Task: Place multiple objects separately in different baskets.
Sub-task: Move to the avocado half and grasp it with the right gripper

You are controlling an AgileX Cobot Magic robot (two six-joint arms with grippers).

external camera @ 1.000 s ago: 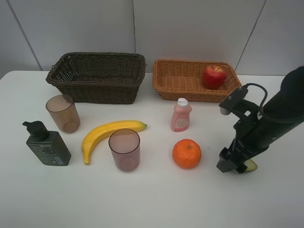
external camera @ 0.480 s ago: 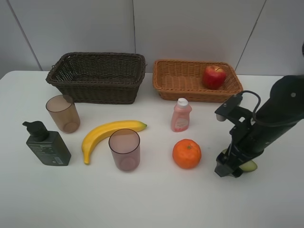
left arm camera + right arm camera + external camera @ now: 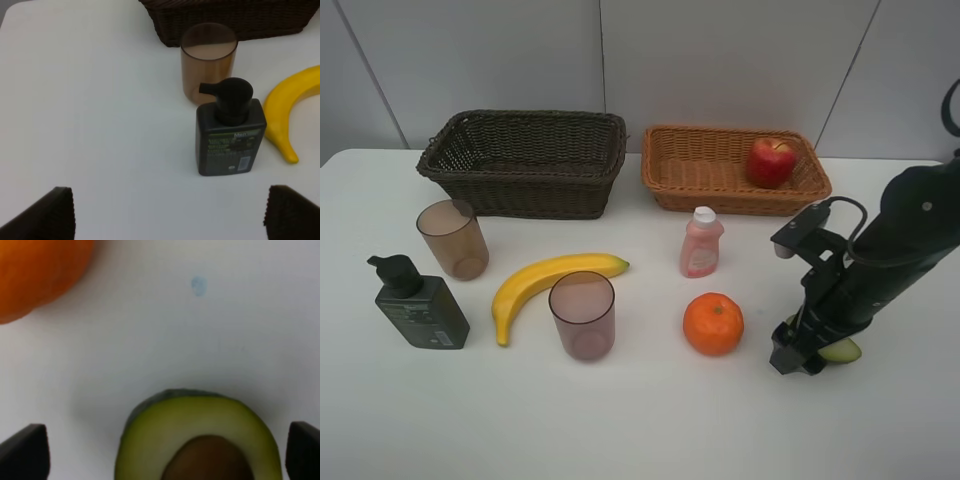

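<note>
Right wrist view: halved green avocado (image 3: pixel 200 435), pit side up, on white tabletop (image 3: pixel 200 330) near round orange fruit (image 3: pixel 35 275). Right tool (image 3: pixel 162 455) released, jaws wide, avocado centred between them. Right arm nearer; long axis partly hidden.

Woven wicker baskets (image 3: pixel 525 160), translucent plastic cups (image 3: pixel 582 315), smooth matt table (image 3: pixel 640 420)

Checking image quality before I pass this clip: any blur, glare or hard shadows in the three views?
Exterior high: evenly lit, shadows soft and faint, objects sharp, no strong glare on the table. Left wrist: pump bottle in focus, its label partly legible. Right wrist: very close, so the halved avocado and orange look soft and are cropped by the frame.
</note>
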